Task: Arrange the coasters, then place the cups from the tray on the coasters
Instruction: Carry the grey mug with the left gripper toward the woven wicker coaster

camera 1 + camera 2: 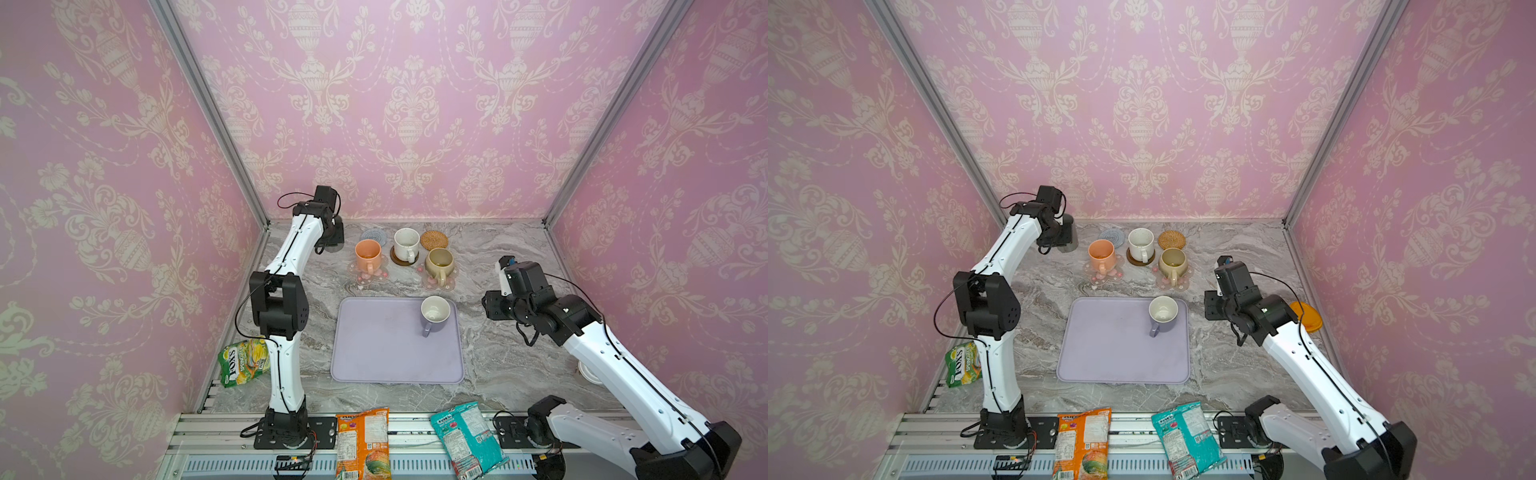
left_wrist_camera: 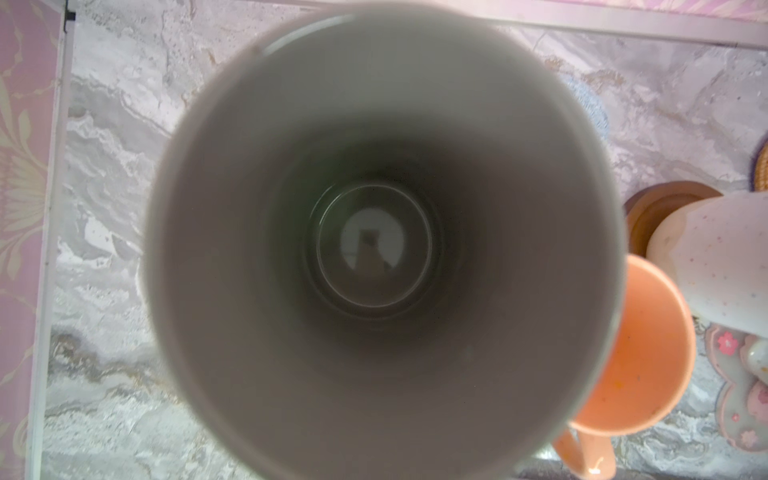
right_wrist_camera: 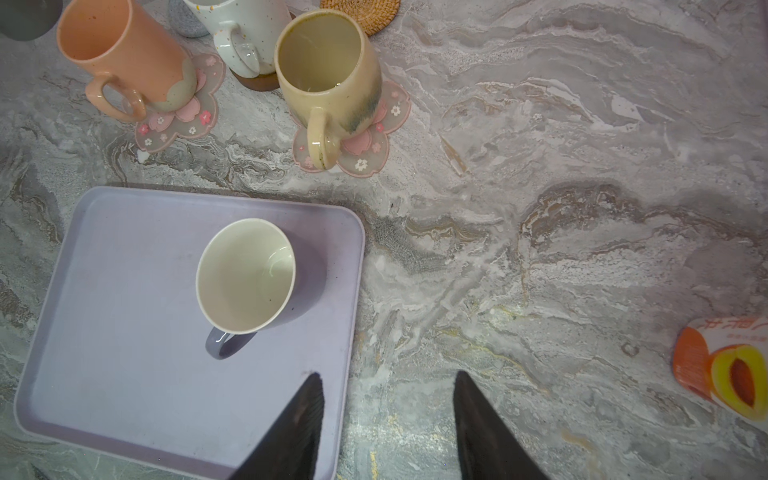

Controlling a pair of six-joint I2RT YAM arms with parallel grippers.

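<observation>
My left gripper (image 1: pixel 334 237) is at the back left, shut on the dark grey tumbler (image 1: pixel 1068 241), whose inside fills the left wrist view (image 2: pixel 374 249); its fingers are hidden. The tumbler is just left of the bare grey-blue coaster (image 1: pixel 374 236). The tan rattan coaster (image 1: pixel 434 240) is bare too. The peach cup (image 1: pixel 368 254) and the beige cup (image 1: pixel 439 262) each stand on a pink flower coaster (image 3: pixel 178 124). The white speckled cup (image 1: pixel 406 244) stands on the brown coaster (image 1: pixel 400 261). The lavender cup (image 3: pixel 249 278) stands on the tray (image 1: pixel 374 357). My right gripper (image 3: pixel 387 378) is open and empty over the bare table to the right of the tray.
A green sweets bag (image 1: pixel 243 361) lies at the left edge. An orange packet (image 1: pixel 363 442) and a teal packet (image 1: pixel 467 438) lie on the front rail. An orange lid (image 1: pixel 1306 316) and a peach-labelled container (image 3: pixel 727 370) sit at the right, close to the wall.
</observation>
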